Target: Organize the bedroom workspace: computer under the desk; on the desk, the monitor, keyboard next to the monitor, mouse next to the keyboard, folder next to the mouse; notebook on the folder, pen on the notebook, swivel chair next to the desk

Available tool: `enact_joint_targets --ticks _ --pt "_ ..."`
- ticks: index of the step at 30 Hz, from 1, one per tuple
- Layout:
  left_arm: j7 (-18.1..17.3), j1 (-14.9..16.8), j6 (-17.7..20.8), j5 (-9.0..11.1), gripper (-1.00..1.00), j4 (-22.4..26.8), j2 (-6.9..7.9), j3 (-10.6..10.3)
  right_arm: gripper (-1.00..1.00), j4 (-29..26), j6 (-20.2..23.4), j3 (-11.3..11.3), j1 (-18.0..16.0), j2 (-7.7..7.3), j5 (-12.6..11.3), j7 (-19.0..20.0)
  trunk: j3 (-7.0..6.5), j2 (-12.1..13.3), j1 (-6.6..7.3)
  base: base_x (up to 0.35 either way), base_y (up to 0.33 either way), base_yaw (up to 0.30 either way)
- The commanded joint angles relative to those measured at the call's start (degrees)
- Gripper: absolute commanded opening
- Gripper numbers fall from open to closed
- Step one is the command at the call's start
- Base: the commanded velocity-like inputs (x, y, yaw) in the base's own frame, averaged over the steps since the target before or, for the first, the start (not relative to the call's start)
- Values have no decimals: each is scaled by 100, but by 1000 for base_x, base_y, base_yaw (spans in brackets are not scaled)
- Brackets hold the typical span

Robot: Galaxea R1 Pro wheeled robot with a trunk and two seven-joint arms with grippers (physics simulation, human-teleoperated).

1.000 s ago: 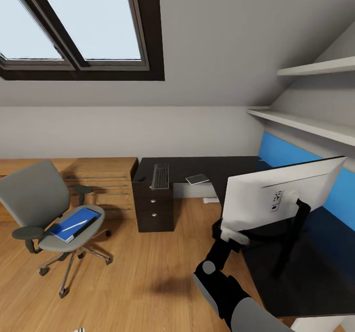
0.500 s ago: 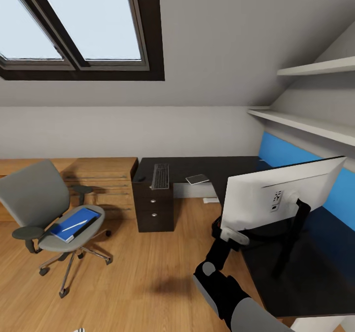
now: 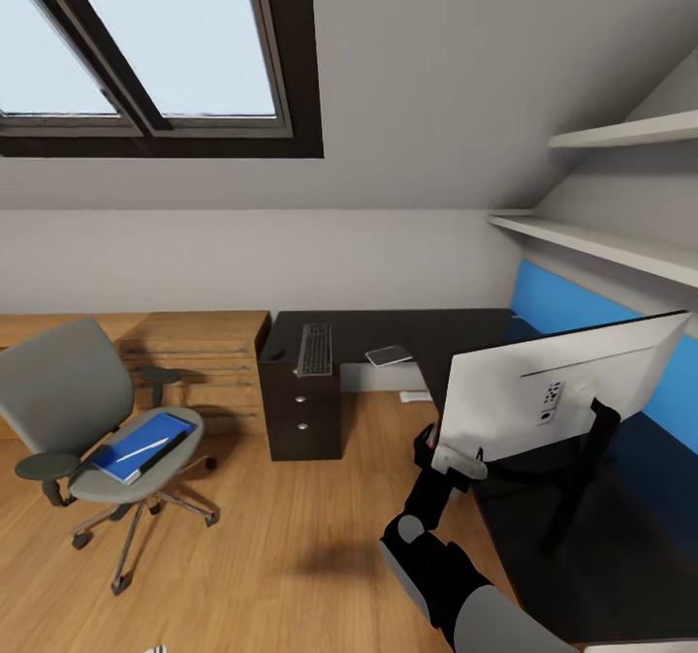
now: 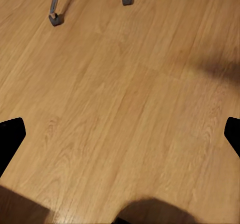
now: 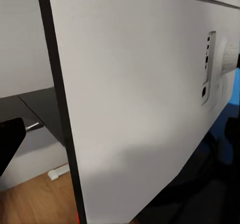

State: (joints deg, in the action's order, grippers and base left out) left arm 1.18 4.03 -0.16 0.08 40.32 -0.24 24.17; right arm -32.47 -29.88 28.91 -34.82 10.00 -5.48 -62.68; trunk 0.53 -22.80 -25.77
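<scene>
While your right gripper (image 3: 454, 459) clamps the lower corner of the one monitor (image 3: 543, 391) above the desk (image 3: 388, 328), one keyboard (image 3: 314, 348) and one notebook (image 3: 389, 355) lie on that desk; your left gripper's fingers (image 4: 11, 139) are spread apart over the floor (image 4: 120, 104).

Even skylight brightness, soft floor shadows, slightly blurry renders

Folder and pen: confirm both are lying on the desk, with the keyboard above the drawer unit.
Not quite: the folder, with the pen on it, lies on the swivel chair seat, not the desk. The keyboard above the drawer unit is right. Head view shows it.
</scene>
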Motion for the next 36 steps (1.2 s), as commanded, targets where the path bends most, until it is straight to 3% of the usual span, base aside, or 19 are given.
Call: enact_joint_targets --ticks 1,18,24,36 --pt "9 2 -2 1 100 2 -2 8 100 4 -35 27 -8 0 -43 -16 6 -12 -1 32 0 0" --pt "5 2 -2 1 100 2 -8 7 100 4 -79 14 -8 0 -37 -23 6 -12 -1 79 0 0" --pt "25 2 -2 1 100 1 -4 -177 100 4 -79 18 -8 0 -37 -25 6 -12 -1 10 0 0" --pt "31 0 -6 1 100 -3 -2 -220 100 -1 -4 -47 -8 0 -67 -172 6 -12 -1 0 0 0"
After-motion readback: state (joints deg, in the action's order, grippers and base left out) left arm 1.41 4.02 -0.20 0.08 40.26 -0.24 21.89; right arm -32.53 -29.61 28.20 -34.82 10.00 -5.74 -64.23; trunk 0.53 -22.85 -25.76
